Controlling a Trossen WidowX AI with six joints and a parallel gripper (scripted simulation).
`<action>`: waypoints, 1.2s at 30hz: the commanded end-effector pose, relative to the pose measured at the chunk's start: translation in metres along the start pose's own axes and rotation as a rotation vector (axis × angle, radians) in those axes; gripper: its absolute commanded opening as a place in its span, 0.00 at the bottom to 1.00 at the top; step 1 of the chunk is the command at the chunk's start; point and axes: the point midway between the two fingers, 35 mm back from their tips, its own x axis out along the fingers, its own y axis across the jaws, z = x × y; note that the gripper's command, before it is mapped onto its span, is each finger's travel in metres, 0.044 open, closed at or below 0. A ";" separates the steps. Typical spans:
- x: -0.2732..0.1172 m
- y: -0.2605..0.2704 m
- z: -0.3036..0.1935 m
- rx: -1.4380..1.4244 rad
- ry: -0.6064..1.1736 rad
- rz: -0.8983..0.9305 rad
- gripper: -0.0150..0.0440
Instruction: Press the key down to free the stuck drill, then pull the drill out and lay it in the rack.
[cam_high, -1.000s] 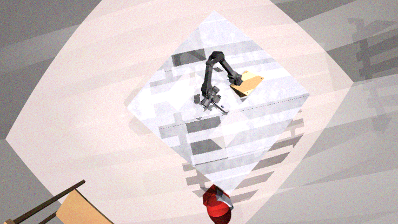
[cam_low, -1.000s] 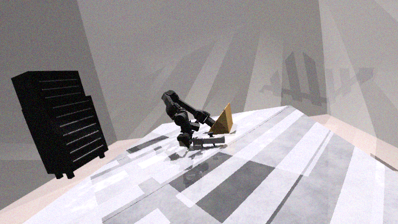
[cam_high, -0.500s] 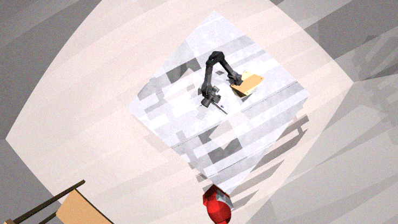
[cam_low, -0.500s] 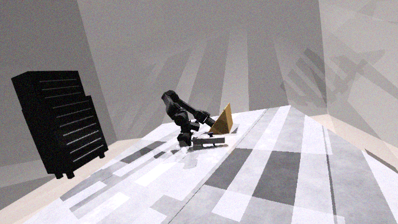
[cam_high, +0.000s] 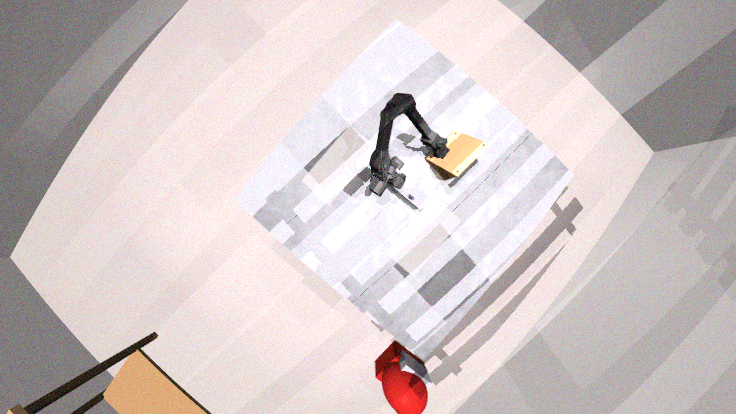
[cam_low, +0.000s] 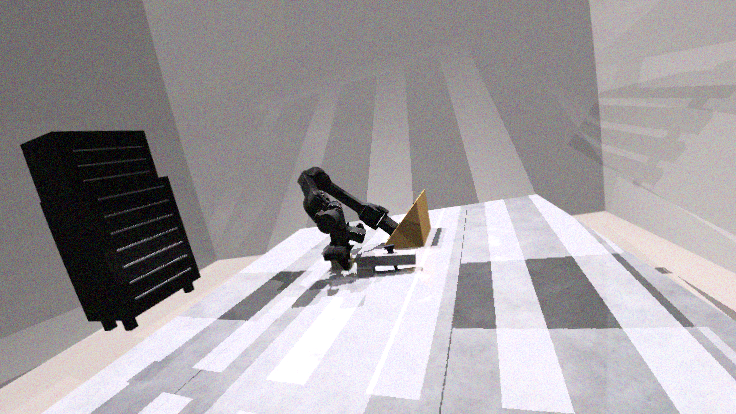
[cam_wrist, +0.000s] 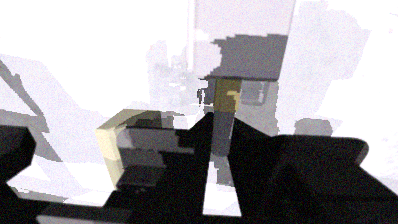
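Note:
My gripper (cam_wrist: 217, 117) (cam_high: 441, 150) reaches down beside the tan wedge-shaped stand; in the exterior view its fingertips are to the left of that stand. In the wrist view the black fingers are shut on the drill (cam_wrist: 221, 132), a slim grey shaft with a yellow band. The banded end of the drill meets the lower edge of a pale grey block (cam_wrist: 240, 55). I cannot make out the key or tell whether it is pressed. Nothing can be clearly told to be the rack.
The tan stand (cam_high: 463, 154) (cam_low: 416, 223) is close to the gripper. A long grey bar-like fixture (cam_high: 404, 197) (cam_low: 388, 260) lies beside the gripper. A pale yellow piece (cam_wrist: 107, 145) shows beside the left finger. A black drawer cabinet (cam_low: 123, 221) and a red object (cam_high: 405, 388) stand farther off.

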 end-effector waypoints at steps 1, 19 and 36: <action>-0.001 0.000 -0.007 -0.003 0.003 -0.003 0.25; -0.004 -0.001 -0.034 -0.003 0.004 -0.003 0.25; -0.001 -0.001 -0.024 -0.003 0.004 -0.003 1.00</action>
